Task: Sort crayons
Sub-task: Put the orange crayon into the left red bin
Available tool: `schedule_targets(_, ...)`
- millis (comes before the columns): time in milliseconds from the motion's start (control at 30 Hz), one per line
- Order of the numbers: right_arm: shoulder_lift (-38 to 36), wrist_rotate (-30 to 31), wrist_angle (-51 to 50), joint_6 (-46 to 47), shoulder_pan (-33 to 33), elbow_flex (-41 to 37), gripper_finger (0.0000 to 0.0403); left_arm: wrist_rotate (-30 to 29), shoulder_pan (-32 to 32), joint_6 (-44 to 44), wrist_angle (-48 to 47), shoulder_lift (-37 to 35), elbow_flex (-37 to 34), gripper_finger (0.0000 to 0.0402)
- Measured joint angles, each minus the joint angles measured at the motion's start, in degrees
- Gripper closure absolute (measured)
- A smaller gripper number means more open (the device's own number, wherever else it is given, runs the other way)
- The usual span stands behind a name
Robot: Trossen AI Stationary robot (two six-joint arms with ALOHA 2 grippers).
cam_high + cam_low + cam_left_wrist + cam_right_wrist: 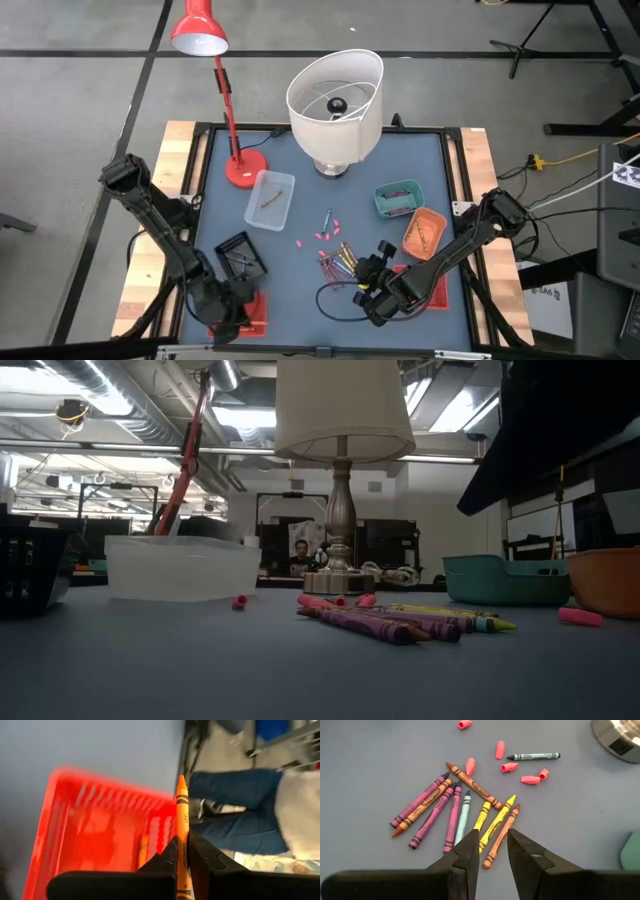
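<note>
You are holding a thin orange wax crayon [182, 827], pinched between the left gripper [183, 851] fingers, just above the red slatted plastic tray [95, 832]. Center it over that tray before letting go. Well beyond the tray, the right gripper [493, 851] is hovering, fingers spread, over the loose mixed-colour crayons [455, 810] on the blue table [380, 765].

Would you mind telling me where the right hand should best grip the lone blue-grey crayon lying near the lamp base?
Grip the blue-grey crayon at mid-length, coming straight down, fingers closing across its thin width. It lies flat and apart from the crayon pile, but pink caps sit close on one side, so the open right hand should probably stay centred on the stick.
</note>
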Motion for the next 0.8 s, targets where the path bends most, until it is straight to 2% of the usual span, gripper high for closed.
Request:
schedule_targets(167,0.47,0.24,-0.21,0.05,-0.37,0.00,0.0304,-0.01,-3.73,-7.62,-7.47,0.00,0.00,0.0392)
schedule_targets(367,0.46,-0.01,-0.19,0.09,-2.47,0.00,0.0304,-0.02,-5.61,-9.69,-12.61,0.00,0.00,0.0392)
schedule_targets(633,0.46,-6.84,-0.17,-0.01,-7.69,0.00,0.0304,-0.04,-5.61,-9.69,-13.69,0.00,0.00,0.0390)
schedule_targets(800,0.46,-10.69,-0.19,-0.40,-10.45,0.00,0.0304,-0.03,-5.61,-9.74,-13.81,0.00,0.00,0.0362)
